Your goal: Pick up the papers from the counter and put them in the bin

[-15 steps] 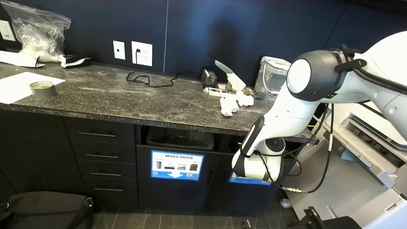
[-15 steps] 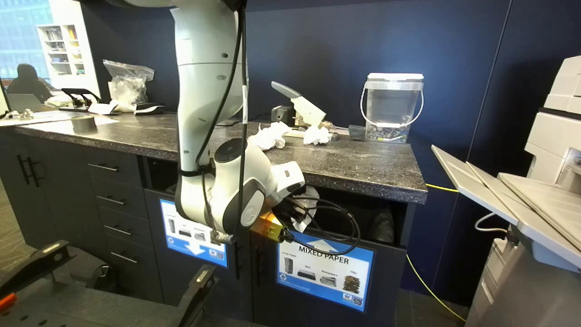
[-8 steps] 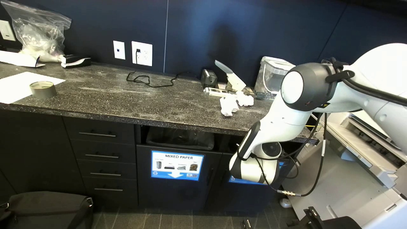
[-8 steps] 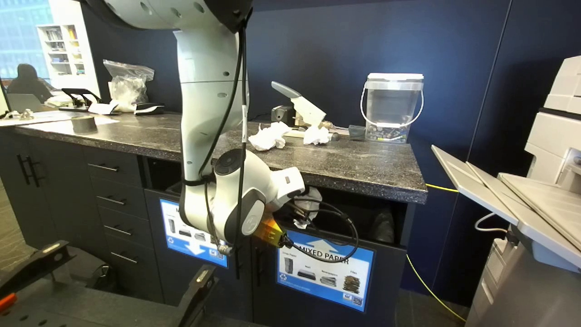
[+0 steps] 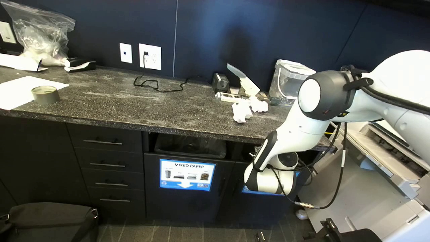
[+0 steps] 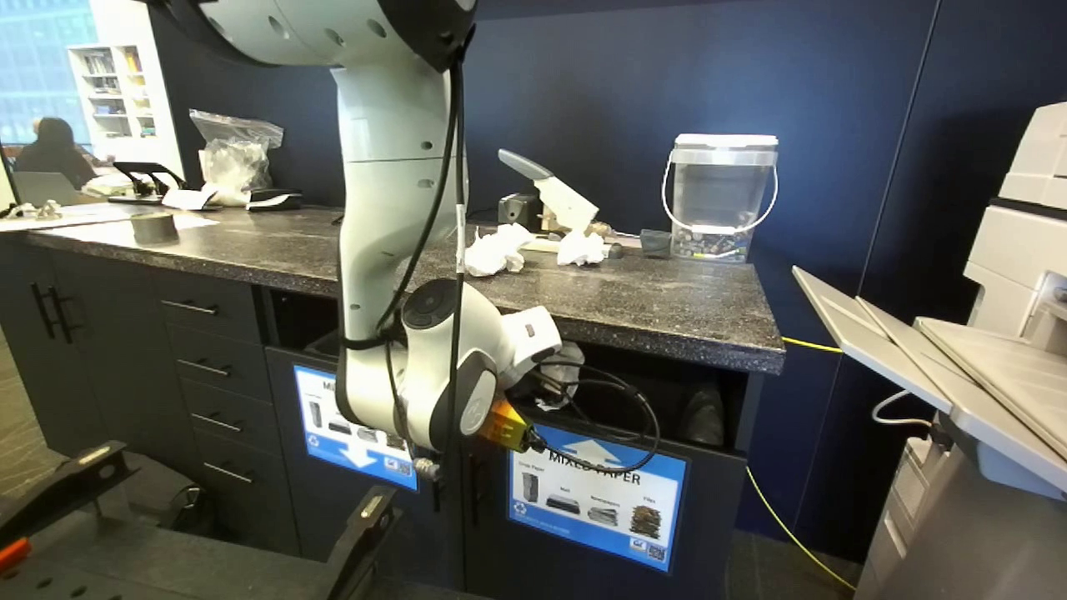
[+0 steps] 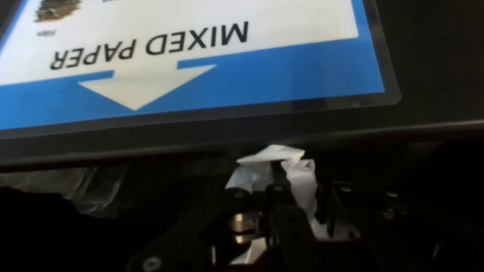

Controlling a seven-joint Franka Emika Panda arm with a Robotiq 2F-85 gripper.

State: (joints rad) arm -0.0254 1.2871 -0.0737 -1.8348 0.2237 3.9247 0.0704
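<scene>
The gripper [image 7: 300,192] was drawn in narrow, with a crumpled white paper [image 7: 302,175] pinched in it, at the slot of the bin [image 6: 708,500]; how far inside the paper reached was hard to tell. The robot arm [image 5: 299,133] bent down in front of the bin and hid most of its blue-and-white sign [image 6: 596,504] in an exterior view. More crumpled papers [image 5: 242,111] lay in a loose cluster on the speckled surface [image 5: 134,107], above the bin and set back from its slot. Behind them, farther back from the bin, stood a pale grey-handled device [image 6: 571,206] and a small dark box [image 6: 518,210]. A translucent bucket [image 6: 723,190] with a white lid stood on that surface too, also above the bin. Just beside the bin was a second compartment [image 5: 181,205] bearing a matching sign [image 5: 187,175]. Well apart from the bin, a roll of tape [image 5: 45,95] rested at the edge of a flat white sheet [image 5: 16,89] on the same surface.
</scene>
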